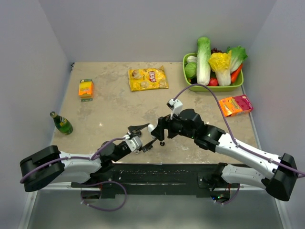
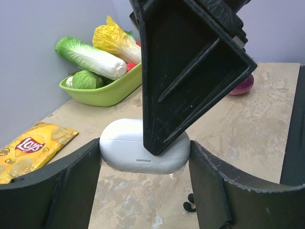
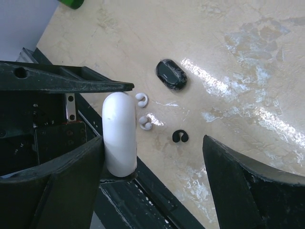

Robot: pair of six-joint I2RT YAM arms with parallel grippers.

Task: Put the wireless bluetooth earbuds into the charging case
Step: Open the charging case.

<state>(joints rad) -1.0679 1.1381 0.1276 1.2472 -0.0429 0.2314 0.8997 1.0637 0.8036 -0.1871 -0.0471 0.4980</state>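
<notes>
left gripper [image 2: 144,151] pinches the closed-looking case [image 2: 125,143], right gripper [image 3: 153,143] spread wide beside it, while two white buds [image 3: 141,98] and a dark bud [image 3: 179,136] lie loose on the table [image 3: 248,57] near the case, none inserted.

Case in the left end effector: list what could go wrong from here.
1. The case is pinched end to end by the left end effector above the table. The open right end effector is right beside it and might lever it loose.
2. Its lid looks shut, so no bud can go in yet.
3. The white buds and dark bud lie near the table's edge. A sweep could flick them off.
</notes>
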